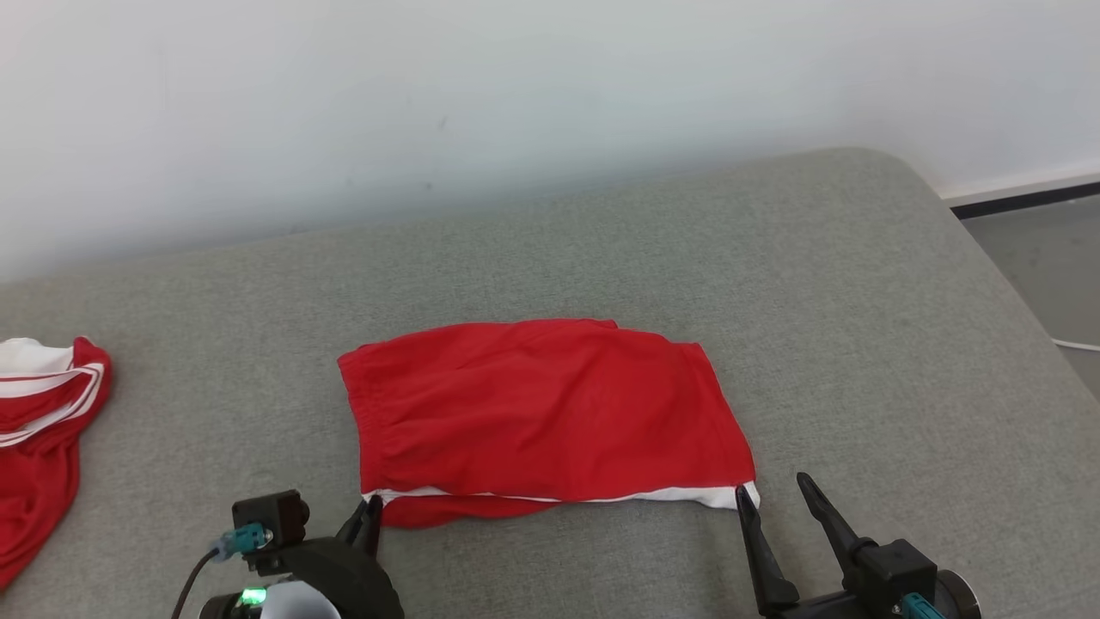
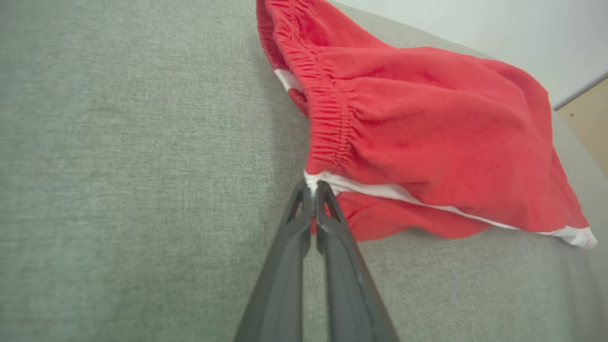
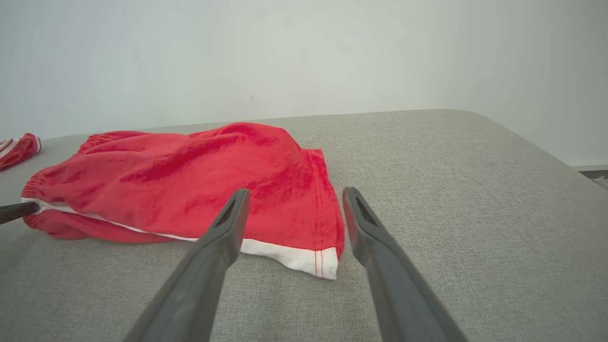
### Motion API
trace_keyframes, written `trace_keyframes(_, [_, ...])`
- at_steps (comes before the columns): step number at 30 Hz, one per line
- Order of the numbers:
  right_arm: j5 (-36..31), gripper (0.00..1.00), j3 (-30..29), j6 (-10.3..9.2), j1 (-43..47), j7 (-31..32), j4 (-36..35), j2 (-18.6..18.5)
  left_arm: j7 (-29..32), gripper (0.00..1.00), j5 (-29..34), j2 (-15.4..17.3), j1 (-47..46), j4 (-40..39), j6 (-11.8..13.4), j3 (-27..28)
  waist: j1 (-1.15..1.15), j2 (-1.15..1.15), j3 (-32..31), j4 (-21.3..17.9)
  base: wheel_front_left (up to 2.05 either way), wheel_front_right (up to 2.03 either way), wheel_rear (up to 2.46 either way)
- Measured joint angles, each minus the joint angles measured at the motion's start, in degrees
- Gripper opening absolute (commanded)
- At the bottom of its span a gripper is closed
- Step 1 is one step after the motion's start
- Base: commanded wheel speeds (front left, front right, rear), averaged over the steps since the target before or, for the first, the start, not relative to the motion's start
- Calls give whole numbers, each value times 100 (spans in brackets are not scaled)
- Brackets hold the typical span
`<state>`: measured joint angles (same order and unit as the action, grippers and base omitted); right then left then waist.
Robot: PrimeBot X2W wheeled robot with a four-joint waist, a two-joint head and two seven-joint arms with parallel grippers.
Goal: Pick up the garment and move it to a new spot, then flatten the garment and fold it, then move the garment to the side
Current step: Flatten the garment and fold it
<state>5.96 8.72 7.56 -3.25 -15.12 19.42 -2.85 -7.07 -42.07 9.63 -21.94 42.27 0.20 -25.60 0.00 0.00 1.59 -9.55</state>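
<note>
**Garment Pinched at Near-Left Corner; Right Fingers Open at Near-Right Corner**

**Edges and open room.** The red garment [image 1: 550,413] lies spread at the middle of the grey fabric-covered table [image 1: 773,258], nearer the front edge than the back edge. Bare fabric surrounds it on all sides. The widest open areas are toward the table's rounded far-right corner and along the back edge, which meets the pale wall [image 1: 516,103]. A second red-and-white garment [image 1: 43,430] lies at the left edge, well apart from the first. Beyond the right edge is grey floor [image 1: 1048,266].

**Differences between views.** The head view shows the full outline, with a white band along the near edge. The left wrist view shows the gathered elastic waistband on the garment's [image 2: 427,118] left side and a lower red layer below the white band. The right wrist view shows the garment [image 3: 190,180] rising in soft folds rather than lying flat. It also shows the stitched right hem and the tip of the left gripper [image 3: 16,211] at the garment's left end.

**Fingers.** The left gripper [image 1: 371,507] is at the near-left corner. Its fingers [image 2: 332,223] are pressed together, clamping the white corner of the band. The right gripper [image 1: 771,486] is at the near-right corner with its fingers [image 3: 223,237] spread wide and holding nothing. The white corner lies between them. Contact with the cloth cannot be determined.
</note>
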Motion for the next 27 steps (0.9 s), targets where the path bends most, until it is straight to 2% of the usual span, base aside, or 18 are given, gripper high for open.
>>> trace_keyframes(1, [0,100,12,0,0,0,1,0,-9,17,-16,7,40,-42,35,4,0,0,-13,25,0,0,0])
trace_keyframes(2, [0,100,11,0,0,0,2,0,-53,80,-12,20,78,-84,64,3,0,0,-25,49,0,0,0])
trace_keyframes(3, [1,100,10,0,0,0,2,0,-101,100,5,33,114,-137,88,2,0,0,-37,70,0,0,0])
trace_keyframes(7, [1,100,5,0,0,0,5,0,-314,100,37,86,314,-364,187,9,0,0,-77,128,0,0,0])
trace_keyframes(11, [-9,100,-89,0,22,0,4,0,-657,100,129,196,702,-877,289,122,0,0,-119,197,0,0,0])
trace_keyframes(16, [-79,100,-305,0,73,-1,-22,0,-784,100,452,290,1224,-1759,456,503,0,0,-172,318,0,0,0])
trace_keyframes(22, [-223,100,-580,0,96,0,-126,-1,-806,100,1505,142,1865,-3073,632,1456,0,0,-243,529,0,0,0])
trace_keyframes(27, [-325,100,-678,0,115,0,-167,-1,-806,100,2209,-116,2169,-3406,522,1852,0,0,-340,706,0,0,0])
